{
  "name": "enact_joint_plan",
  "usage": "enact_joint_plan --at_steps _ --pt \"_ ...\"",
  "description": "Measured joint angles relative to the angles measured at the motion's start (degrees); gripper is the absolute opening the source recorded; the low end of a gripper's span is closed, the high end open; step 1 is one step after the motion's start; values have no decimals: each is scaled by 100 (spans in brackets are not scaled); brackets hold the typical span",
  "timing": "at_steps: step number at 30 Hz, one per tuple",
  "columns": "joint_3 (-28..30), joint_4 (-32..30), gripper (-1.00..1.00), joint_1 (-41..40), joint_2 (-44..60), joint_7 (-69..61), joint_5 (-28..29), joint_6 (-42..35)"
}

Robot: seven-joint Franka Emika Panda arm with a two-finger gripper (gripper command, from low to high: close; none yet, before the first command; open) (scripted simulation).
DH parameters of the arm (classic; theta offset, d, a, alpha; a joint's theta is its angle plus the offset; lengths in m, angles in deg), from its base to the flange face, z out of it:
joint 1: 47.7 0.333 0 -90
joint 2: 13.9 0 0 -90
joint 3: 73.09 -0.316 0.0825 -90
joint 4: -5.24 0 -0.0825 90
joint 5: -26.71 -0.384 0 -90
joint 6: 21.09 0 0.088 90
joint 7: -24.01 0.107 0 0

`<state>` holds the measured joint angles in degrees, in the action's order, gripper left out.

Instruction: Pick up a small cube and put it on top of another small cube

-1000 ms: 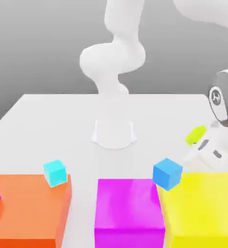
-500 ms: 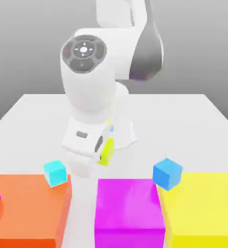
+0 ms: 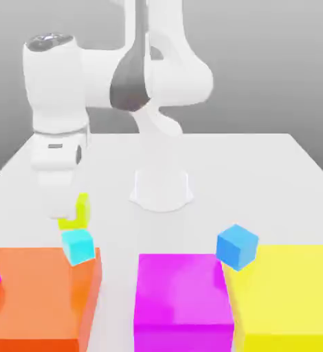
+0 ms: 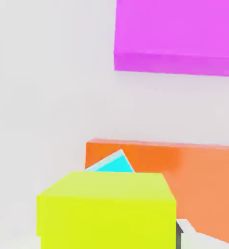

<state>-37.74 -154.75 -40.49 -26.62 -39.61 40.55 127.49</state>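
Swung across from the exterior view's right, the gripper (image 3: 73,218) now hangs just above the cyan cube (image 3: 78,245), jaws clamped tight on the lime cube (image 3: 77,211); beneath sits the orange block (image 3: 40,289), with the white table (image 3: 260,172) stretching behind.

The arm (image 3: 147,75) is glossy white, built of thick rounded segments with a dark grey patch at one joint. Above the claw (image 3: 68,213) sits a fat cylinder with a grey cap, and a small dark slot marks the wrist.
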Motion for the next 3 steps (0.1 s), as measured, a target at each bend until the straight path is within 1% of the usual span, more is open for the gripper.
enact_joint_plan --at_steps 3 --pt "0 0 100 0 0 0 0 0"
